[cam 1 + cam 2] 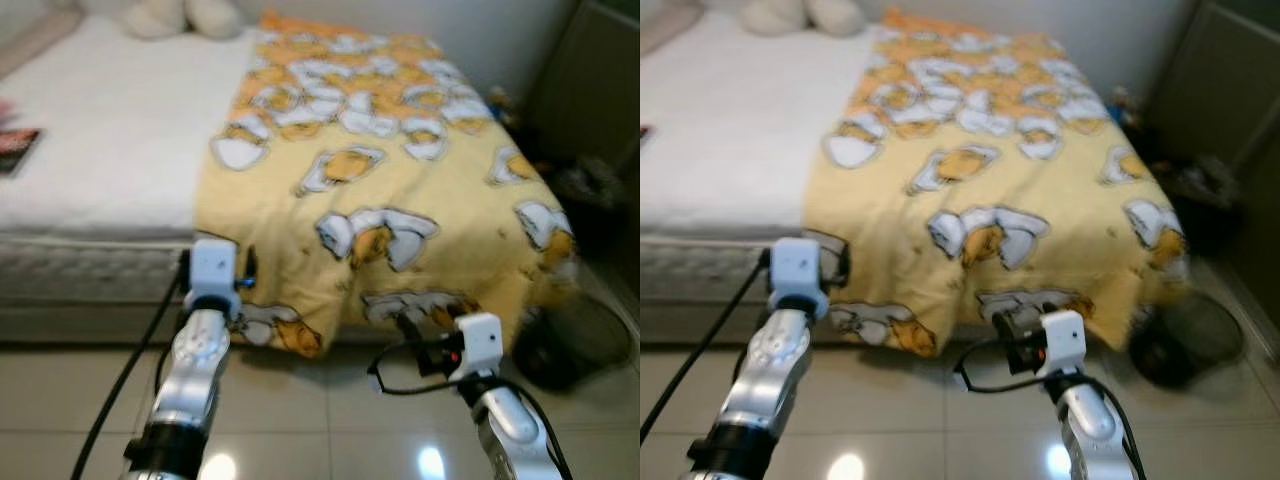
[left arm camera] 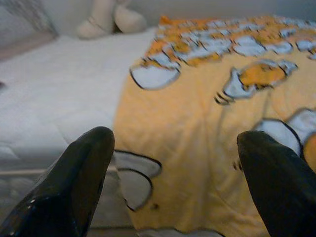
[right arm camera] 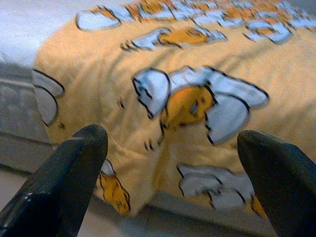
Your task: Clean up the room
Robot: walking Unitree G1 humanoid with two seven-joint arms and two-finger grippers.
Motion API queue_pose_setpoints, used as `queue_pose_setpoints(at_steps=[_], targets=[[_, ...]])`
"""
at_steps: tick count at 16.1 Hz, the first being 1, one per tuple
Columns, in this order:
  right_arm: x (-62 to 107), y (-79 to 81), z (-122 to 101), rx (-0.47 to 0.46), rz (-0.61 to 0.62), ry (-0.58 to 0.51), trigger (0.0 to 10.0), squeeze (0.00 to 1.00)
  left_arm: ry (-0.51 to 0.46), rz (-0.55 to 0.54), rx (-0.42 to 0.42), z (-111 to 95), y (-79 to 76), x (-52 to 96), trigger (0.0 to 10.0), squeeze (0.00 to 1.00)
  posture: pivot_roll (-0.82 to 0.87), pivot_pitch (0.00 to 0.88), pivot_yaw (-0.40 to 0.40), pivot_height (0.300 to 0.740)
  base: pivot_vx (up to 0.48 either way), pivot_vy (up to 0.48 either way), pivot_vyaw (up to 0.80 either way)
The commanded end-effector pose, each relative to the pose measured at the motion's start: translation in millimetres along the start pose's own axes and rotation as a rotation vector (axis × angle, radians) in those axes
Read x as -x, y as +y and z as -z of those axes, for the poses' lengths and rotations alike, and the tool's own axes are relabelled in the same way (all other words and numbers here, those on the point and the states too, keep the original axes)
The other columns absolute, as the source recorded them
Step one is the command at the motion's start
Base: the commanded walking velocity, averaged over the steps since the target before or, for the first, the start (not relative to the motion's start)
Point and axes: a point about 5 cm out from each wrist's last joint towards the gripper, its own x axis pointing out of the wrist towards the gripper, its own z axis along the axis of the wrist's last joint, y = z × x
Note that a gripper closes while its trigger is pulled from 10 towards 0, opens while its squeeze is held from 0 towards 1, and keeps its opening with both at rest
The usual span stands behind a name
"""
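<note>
A yellow blanket [image 1: 390, 200] printed with white and orange cartoon figures covers the right half of a bed and hangs over its foot edge. The white mattress [image 1: 110, 130] lies bare on the left. My left gripper [image 2: 175, 138] is open and points at the blanket's hanging left corner, close to it but apart. My right gripper [image 3: 173, 134] is also open, facing the blanket's draped front edge from a short distance. Nothing sits between either pair of fingers. Both silver arms reach forward over the tile floor [image 1: 320, 420].
Pale plush toys [image 1: 185, 15] rest at the head of the bed. A dark booklet [image 1: 15, 148] lies at the mattress's left edge. A dark round object [image 1: 580, 345] sits on the floor by the bed's right corner, with dark furniture [image 1: 590, 80] behind it.
</note>
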Motion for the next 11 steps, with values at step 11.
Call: queue_pose_setpoints(at_steps=[11], targets=[[-2.4, -0.5, 1, -0.038, -0.032, 0.004, 10.0, 0.0, 0.093, 0.02, 0.005, 33, 14.9, 32.3, 10.0, 0.0, 0.03, 0.0, 0.007, 0.74, 0.087, 0.0, 0.52]])
